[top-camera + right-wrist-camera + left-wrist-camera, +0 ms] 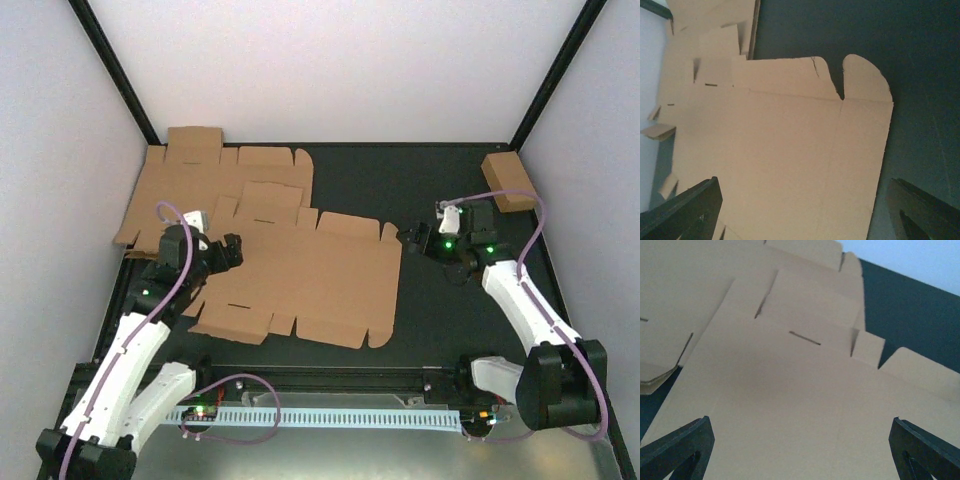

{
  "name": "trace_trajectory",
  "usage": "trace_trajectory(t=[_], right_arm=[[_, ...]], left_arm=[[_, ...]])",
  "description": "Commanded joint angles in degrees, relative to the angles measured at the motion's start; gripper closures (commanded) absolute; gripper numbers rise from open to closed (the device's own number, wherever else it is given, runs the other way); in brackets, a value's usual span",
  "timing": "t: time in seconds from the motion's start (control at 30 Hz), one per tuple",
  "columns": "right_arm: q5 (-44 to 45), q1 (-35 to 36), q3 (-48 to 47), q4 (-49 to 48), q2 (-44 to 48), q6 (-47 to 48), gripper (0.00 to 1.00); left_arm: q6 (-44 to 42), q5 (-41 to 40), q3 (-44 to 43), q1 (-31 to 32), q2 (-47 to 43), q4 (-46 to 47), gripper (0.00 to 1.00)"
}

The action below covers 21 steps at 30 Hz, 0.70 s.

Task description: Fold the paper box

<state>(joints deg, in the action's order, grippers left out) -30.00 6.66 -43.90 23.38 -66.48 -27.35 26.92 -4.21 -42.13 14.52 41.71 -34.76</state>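
Lying unfolded, paper box [300,285] (plain brown)

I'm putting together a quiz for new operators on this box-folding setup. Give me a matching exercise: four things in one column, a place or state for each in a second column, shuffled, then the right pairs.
Column A
1. paper box
2. spare cardboard sheet
3. small closed box
4. left end effector

Column B
a. far right side, at the back
b. lying flat and unfolded in the middle
c. far-left corner
d. open, above the paper box's left part

Pairs: 1-b, 2-c, 3-a, 4-d
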Motion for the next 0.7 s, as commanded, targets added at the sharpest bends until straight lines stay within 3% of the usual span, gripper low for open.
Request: trace_trajectory(t=[0.0, 0.1, 0.3, 0.67], right_arm=[[4.9, 3.8, 0.9, -0.9, -1.1, 2.9, 0.07], [6.2, 7.5, 3.6, -2.2, -1.1, 2.1, 0.07], [9.6, 8.3, 10.9, -4.4, 0.4, 0.0, 0.09], [5.9, 9.0, 15.1, -7.5, -0.4, -1.6, 0.18]], left_arm=[[0.2, 2.4, -0.2, -4.2, 2.0, -3.2, 0.01], [1.8, 1.6, 0.7, -5.9, 2.6, -4.4, 0.01], [5.0, -1.5, 1.7, -7.7, 5.1, -3.7, 0.01], [-0.2, 25.5, 7.5, -7.6, 14.4, 7.6, 0.04]])
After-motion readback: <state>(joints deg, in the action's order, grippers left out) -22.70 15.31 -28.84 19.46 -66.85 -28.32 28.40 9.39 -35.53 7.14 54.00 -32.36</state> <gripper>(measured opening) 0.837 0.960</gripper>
